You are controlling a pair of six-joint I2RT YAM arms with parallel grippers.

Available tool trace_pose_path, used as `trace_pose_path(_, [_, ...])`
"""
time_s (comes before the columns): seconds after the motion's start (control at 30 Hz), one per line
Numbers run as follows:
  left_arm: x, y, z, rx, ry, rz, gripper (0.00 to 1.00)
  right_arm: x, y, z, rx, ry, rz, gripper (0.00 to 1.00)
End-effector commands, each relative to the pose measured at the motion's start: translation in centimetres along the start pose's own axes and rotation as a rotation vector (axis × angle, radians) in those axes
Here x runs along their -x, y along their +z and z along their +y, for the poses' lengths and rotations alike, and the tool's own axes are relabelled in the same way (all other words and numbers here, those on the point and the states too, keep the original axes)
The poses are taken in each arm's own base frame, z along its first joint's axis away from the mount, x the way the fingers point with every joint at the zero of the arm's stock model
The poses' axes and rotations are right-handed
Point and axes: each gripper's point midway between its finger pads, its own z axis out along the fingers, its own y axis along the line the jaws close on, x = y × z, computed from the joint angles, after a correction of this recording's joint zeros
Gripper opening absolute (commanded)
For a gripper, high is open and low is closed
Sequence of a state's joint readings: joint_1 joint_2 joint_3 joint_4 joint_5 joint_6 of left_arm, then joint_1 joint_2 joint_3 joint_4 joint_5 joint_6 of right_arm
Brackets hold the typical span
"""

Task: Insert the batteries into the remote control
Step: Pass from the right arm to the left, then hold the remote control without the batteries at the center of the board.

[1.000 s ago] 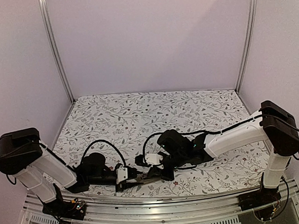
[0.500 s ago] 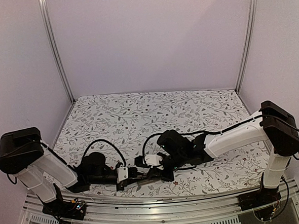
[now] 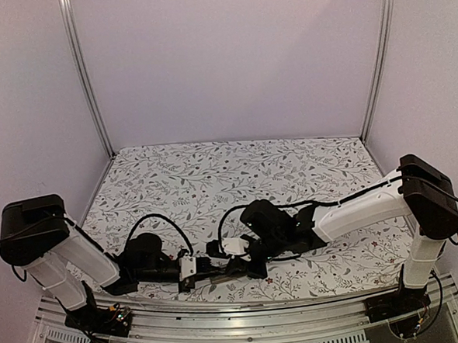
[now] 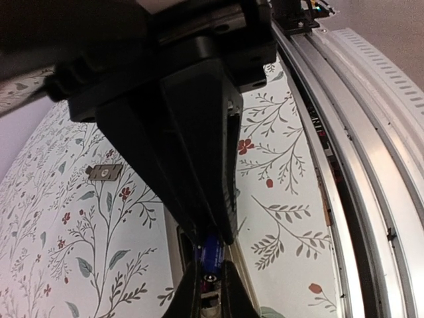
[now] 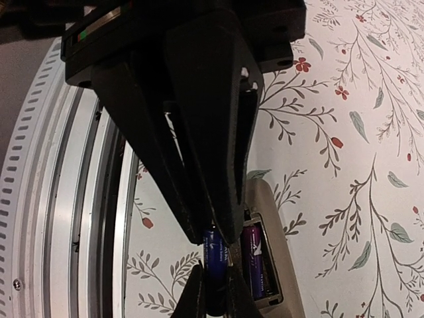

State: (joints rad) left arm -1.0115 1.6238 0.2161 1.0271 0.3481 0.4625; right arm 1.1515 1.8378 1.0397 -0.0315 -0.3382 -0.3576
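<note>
The right gripper (image 5: pixel 212 237) has stayed put in the view from above over the last second. It now meets the left gripper (image 4: pixel 211 240) nose to nose over the remote (image 5: pixel 283 265), which lies back-up on the cloth (image 5: pixel 344 165), close to the near edge.

My read: this is the seating push. The right wrist view shows one battery (image 5: pixel 254 262) already lying in the recess. The other battery (image 5: pixel 214 265) is just beside it, in line with the next slot but not clearly bedded down yet.

The right fingers are pinched to a sliver at that battery's lower end and look clamped on it. The left fingers are drawn in just as narrow at the opposite end; gripping or only steadying, I can't tell.

The count:
- Two batteries, one in and one going in.
- One remote.
- Two grippers, both at the recess.
- One small grey plate (image 4: pixel 105 172) off on the cloth, well apart. It may be the cover, but it's too small to say.
</note>
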Motion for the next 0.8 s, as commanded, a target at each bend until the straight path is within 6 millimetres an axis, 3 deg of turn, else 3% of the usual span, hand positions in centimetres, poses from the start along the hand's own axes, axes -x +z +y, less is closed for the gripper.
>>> trace_pose_path(0.0, [0.6,0.0,0.7,0.027,0.016,-0.027,0.00,2.6,-0.9,-0.7,-0.038,-0.011,-0.062,0.18])
trace_pose_path(0.1, [0.0,-0.3,2.1,0.108,-0.016,0.008,0.00,2.4,-1.2,-1.3,-0.076,0.012,-0.053,0.41])
trace_pose_path(0.27, [-1.2,-0.7,2.1,0.109,-0.085,0.089,0.00,2.7,-3.4,-2.2,-0.125,0.060,-0.103,0.48])
trace_pose_path(0.33, [-1.5,-0.7,1.9,0.089,-0.122,0.129,0.00,2.5,-4.5,-2.2,-0.135,0.069,-0.112,0.55])
trace_pose_path(0.37, [-1.7,-0.8,1.7,0.074,-0.141,0.149,0.00,2.0,-4.9,-1.9,-0.134,0.064,-0.105,0.71])
trace_pose_path(0.4, [-2.1,-0.8,1.5,0.063,-0.162,0.171,0.00,1.3,-4.9,-1.7,-0.135,0.046,-0.091,0.95])
trace_pose_path(0.53, [-3.0,-0.8,1.9,0.094,-0.189,0.203,0.00,-1.0,-4.8,-1.7,-0.151,-0.038,-0.037,0.99])
trace_pose_path(0.63, [-2.8,-0.6,2.4,0.109,-0.164,0.189,0.00,-1.1,-4.2,-2.3,-0.119,-0.086,-0.017,0.99])
trace_pose_path(0.77, [-3.0,-0.5,2.8,0.122,-0.146,0.193,0.00,-4.0,-2.3,-2.9,-0.075,-0.085,0.060,0.99])
